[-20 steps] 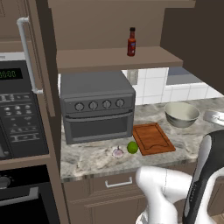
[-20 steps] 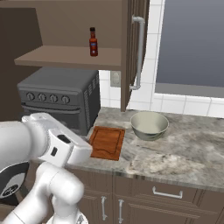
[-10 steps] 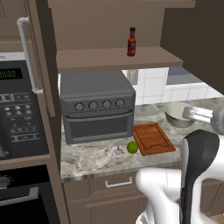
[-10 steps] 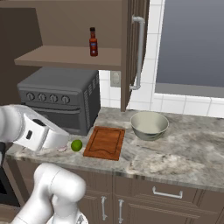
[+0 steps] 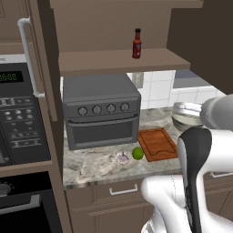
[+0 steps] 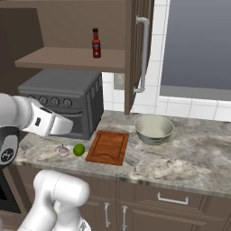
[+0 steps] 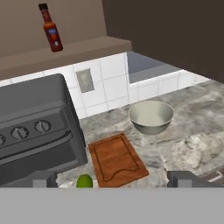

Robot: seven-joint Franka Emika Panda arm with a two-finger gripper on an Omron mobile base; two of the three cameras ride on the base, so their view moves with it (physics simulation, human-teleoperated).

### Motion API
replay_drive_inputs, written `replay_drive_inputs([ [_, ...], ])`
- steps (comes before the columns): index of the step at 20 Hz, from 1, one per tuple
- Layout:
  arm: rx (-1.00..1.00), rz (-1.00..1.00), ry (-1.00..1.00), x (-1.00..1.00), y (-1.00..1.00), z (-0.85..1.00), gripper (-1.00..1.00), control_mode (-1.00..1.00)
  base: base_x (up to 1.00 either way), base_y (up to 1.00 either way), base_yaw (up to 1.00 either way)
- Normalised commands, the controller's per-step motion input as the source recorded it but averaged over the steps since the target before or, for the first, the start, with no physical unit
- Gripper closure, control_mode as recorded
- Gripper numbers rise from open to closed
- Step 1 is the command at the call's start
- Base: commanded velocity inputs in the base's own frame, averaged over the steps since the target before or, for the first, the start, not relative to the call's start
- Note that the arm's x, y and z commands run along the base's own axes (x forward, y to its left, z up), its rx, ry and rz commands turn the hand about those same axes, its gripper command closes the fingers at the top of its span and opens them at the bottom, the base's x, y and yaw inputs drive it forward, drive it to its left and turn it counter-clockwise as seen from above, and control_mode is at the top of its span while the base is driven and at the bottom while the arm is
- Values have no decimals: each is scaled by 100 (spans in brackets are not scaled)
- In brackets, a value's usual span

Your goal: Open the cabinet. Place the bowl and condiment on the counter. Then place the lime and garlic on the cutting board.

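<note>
A: How many of each?
B: One bottle point(image 6: 96, 43), one bowl point(image 6: 154, 129), one board point(image 6: 108, 147).
A: And the small stuff?
B: One lime point(image 6: 79, 150), one garlic point(image 6: 63, 150), one toaster oven point(image 6: 63, 101), one microwave point(image 5: 20, 118).

Even, soft rendered light — faint shadows, no glare, slight softness.

Two base cameras looked forward and down from behind the arm, left and right, at the table point(image 5: 95, 164). Both shared the cutting board point(image 5: 157, 143) and toaster oven point(image 6: 63, 101). The hand camera sat nearer, tilted toward the bowl point(image 7: 151, 116).
</note>
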Motion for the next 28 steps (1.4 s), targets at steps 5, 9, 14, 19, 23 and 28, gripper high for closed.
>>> replay_drive_inputs([
  [5, 0, 7, -9, 44, 11, 0, -100, -100, 0, 0, 0],
  [9, 0, 4, -6, 29, 9, 13, -100, -100, 0, 0, 0],
  [14, -1, 1, -3, 15, 8, 28, -100, -100, 0, 0, 0],
  [19, -1, 0, 0, 9, 2, 37, -100, -100, 0, 0, 0],
  [23, -2, 0, 0, 32, 11, 13, -100, -100, 0, 0, 0],
  [28, -6, 0, -1, 31, 21, 6, -100, -100, 0, 0, 0],
])
